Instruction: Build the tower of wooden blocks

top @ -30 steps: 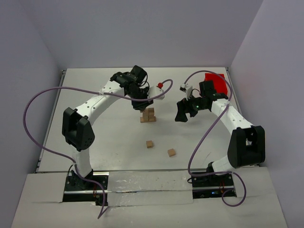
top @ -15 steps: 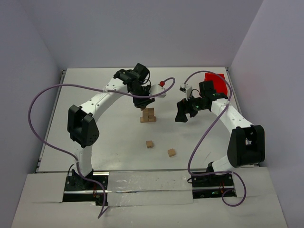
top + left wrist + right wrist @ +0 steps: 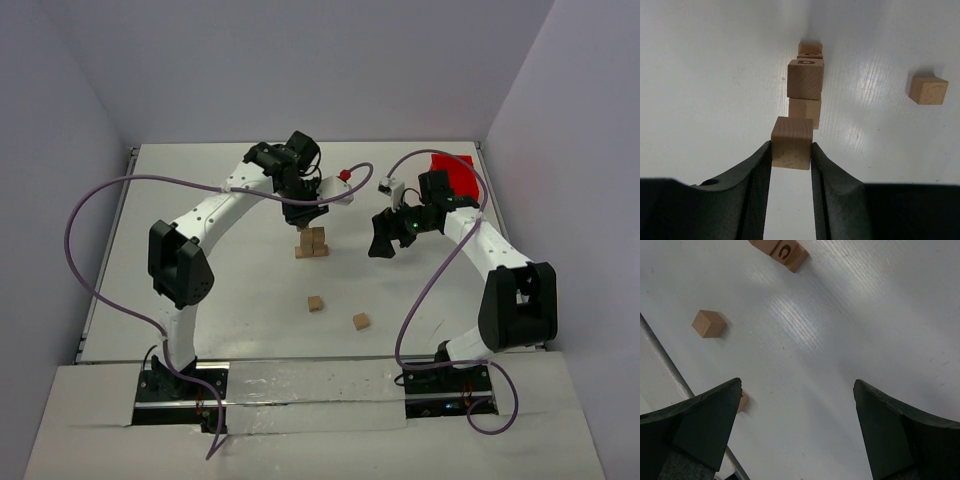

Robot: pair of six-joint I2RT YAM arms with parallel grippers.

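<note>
Looking through the left wrist camera, a held block [image 3: 792, 142] is seen clamped between the jaws of the left gripper [image 3: 791, 147], a grip that is hidden by the wrist in the overhead view. In that wrist view the tower [image 3: 804, 82] is shown just beyond the held block, with printed marks on some upper faces. From above, the tower [image 3: 313, 243] is found near the middle of the table [image 3: 200, 300], with a loose block [image 3: 315, 303] and a second loose block [image 3: 361, 321] lying apart nearer the bases. The left arm is stretched forward and rightward, its wrist bent down so that the left gripper [image 3: 303, 213] is held just above the tower. The right arm is arched up and curled inward by the red bin [image 3: 455, 175]; the jaws of the right gripper [image 3: 797, 390] are spread wide over bare table, nothing between them.
</note>
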